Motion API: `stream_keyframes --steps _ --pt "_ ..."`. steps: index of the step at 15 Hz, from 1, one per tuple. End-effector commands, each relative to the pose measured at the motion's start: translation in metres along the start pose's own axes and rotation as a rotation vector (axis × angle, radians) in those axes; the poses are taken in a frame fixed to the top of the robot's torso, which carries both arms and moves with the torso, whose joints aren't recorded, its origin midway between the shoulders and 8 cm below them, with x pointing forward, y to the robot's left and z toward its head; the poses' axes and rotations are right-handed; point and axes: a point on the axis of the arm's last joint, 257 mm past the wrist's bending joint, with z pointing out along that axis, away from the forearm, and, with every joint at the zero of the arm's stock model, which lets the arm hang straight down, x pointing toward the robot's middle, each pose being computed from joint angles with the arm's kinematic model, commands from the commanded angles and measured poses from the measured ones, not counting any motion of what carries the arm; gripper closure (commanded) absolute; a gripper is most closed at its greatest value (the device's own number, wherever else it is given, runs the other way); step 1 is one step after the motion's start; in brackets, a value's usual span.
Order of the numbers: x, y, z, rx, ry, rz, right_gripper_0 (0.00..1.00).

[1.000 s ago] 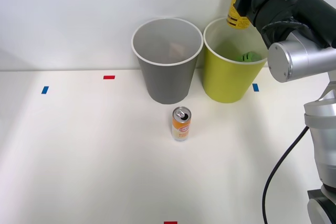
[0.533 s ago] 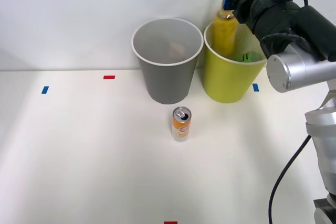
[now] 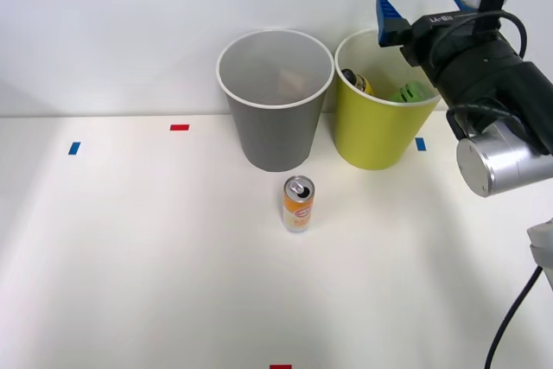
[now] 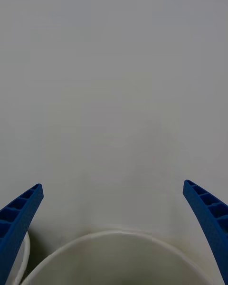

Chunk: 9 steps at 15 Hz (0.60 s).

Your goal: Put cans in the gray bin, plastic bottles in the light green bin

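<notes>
The orange-and-white can (image 3: pixel 298 204) stands upright on the table in front of the gray bin (image 3: pixel 275 131). To its right is the light green bin (image 3: pixel 378 131); inside it lie the yellow-labelled bottle (image 3: pixel 357 82) with a black cap and a green bottle (image 3: pixel 413 92). My right gripper (image 3: pixel 420 4) hangs open above the light green bin's far right side, with nothing between its blue fingers (image 3: pixel 389 14). In the right wrist view the gripper (image 4: pixel 114 230) stands wide open over a white bin rim (image 4: pixel 118 237) against the wall.
Small red tape marks (image 3: pixel 180 127) and blue tape marks (image 3: pixel 74 148) sit on the white table. A pale wall stands right behind both bins. My right arm (image 3: pixel 497 118) fills the front view's right side.
My gripper opened and let go of the yellow bottle, which dropped into the light green bin. The arm then drew back to the right and slightly lower.
</notes>
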Motion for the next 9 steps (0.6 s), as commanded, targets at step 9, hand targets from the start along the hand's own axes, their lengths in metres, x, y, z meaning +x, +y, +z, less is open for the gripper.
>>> stream_keyframes --steps 9 --pt "0.054 -0.024 -0.123 0.048 0.114 -0.066 0.00"
